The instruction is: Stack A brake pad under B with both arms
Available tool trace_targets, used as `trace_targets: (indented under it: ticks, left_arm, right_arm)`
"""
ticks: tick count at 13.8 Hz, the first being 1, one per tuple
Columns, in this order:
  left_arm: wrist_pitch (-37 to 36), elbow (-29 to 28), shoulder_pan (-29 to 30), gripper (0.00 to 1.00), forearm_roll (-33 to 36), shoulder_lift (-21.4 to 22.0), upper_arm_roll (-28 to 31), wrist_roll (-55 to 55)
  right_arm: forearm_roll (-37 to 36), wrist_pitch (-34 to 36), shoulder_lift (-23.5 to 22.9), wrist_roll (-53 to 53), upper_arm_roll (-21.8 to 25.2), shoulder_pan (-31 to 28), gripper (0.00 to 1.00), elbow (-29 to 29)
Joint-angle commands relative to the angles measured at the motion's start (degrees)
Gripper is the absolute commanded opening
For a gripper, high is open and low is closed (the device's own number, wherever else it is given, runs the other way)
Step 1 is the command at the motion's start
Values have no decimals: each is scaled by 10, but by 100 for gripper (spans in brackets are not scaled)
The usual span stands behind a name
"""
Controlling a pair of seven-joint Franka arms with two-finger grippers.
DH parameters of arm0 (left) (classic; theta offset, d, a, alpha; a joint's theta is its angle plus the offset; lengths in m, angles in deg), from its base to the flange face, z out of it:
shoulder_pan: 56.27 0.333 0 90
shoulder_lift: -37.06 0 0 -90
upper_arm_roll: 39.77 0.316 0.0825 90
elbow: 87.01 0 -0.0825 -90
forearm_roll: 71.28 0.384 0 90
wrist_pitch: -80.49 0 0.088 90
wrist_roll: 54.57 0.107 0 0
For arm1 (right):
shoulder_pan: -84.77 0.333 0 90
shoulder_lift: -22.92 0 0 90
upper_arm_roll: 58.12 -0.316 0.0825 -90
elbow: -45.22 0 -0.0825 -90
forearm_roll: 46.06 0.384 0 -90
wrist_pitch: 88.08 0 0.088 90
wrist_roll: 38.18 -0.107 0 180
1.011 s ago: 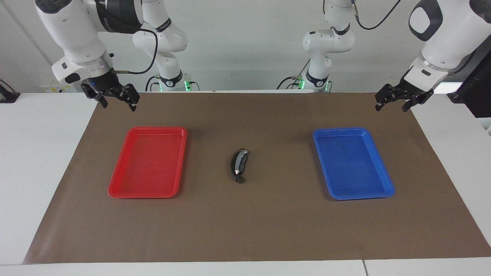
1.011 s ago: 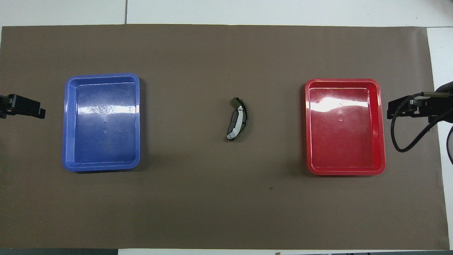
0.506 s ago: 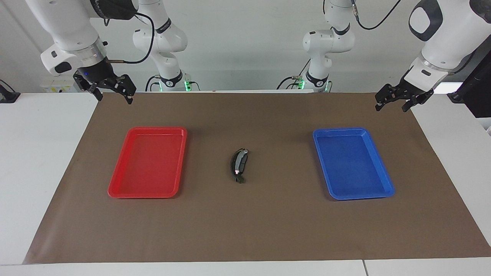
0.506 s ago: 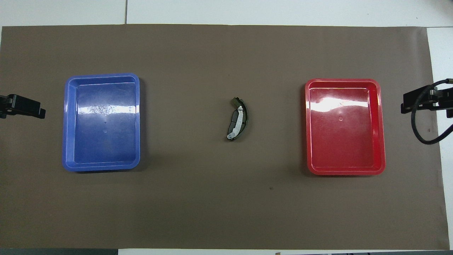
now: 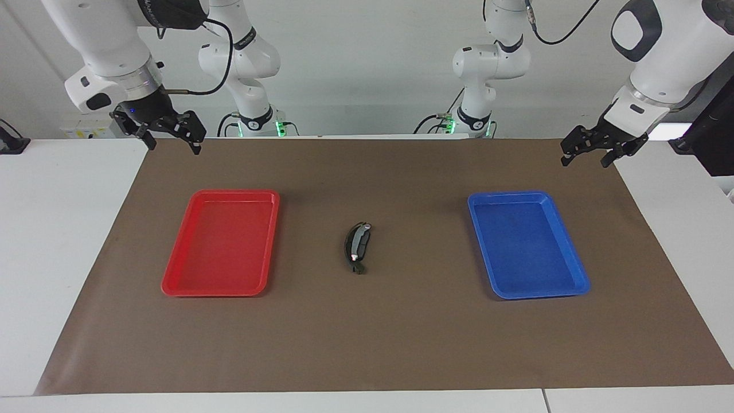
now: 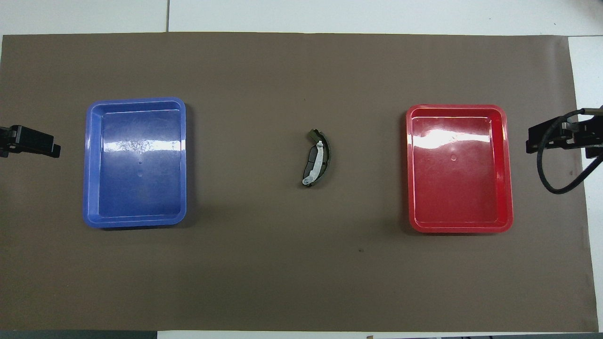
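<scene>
Two brake pads sit stacked mid-mat between the red tray point(image 5: 221, 244) and blue tray point(image 5: 526, 245): the short grey pad point(image 6: 310, 165) is mostly hidden against the longer curved pad point(image 6: 325, 157), and which lies on top is hard to make out. In the overhead view both arms are cut off at the frame edges. The left gripper point(image 5: 586, 152) hangs over the mat edge at its end of the desk, the right gripper point(image 5: 170, 140) over the mat edge at its end, both jaws spread wide and holding nothing.
</scene>
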Motion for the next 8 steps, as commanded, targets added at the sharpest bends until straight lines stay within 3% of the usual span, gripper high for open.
trace_targets:
  ticks: [1,8]
  left_arm:
    - [-2,-11,-8,99,0,11,9,0]
    - [-2,-11,-8,99,0,11,8,0]
  right_arm:
    - [6,-18,15,4,-2,-2,100,-20]
    - [6,-14,16,5,-2,-5,100,-24]
